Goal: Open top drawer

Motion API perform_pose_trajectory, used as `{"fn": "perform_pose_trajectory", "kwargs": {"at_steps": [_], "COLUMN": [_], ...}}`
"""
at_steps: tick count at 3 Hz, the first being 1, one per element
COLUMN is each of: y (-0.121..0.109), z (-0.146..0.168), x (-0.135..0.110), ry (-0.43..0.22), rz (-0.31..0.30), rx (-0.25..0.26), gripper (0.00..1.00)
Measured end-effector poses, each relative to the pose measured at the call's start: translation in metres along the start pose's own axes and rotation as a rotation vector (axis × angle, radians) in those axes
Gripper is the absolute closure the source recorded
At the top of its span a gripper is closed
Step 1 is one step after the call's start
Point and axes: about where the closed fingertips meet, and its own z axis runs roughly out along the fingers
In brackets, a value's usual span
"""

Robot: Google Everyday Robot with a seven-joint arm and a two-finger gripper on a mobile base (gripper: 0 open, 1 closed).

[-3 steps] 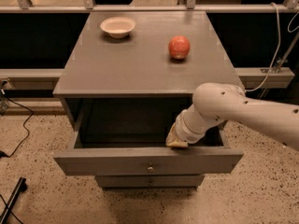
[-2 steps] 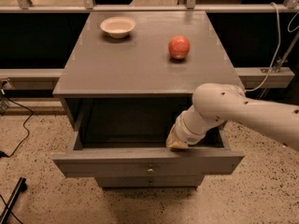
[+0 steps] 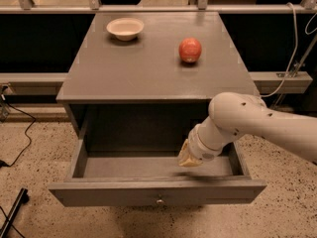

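The top drawer [image 3: 148, 192] of the grey cabinet stands pulled far out, its inside bare. Its small brass knob [image 3: 159, 201] shows at the centre of the front. My white arm comes in from the right and reaches down into the drawer. The gripper [image 3: 188, 157] is at the drawer's right half, just behind the front panel, its tan tip low over the drawer floor. The lower drawer is hidden under the open one.
On the cabinet top [image 3: 148, 68] sit a white bowl [image 3: 125, 28] at the back left and a red apple [image 3: 190, 50] at the back right. A railing runs behind. Cables lie on the speckled floor at left [image 3: 15, 133], and a white cable hangs at right [image 3: 292, 58].
The drawer has come out slightly further toward the camera, and the gripper has moved with it. Bowl and apple have not moved.
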Motion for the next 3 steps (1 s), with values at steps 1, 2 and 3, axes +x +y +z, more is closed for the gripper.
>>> {"fn": "perform_pose_trajectory", "kwargs": {"at_steps": [1,2,3], "y": [0.000,0.013,0.038], "z": [0.000,-0.001,-0.006], "x": [0.000,0.004,0.011], "ry": [0.000,-0.026,-0.024], "rz": [0.000,-0.008,-0.035], "rx": [0.000,-0.034,-0.102], "gripper": [1.00,1.00,1.00]}}
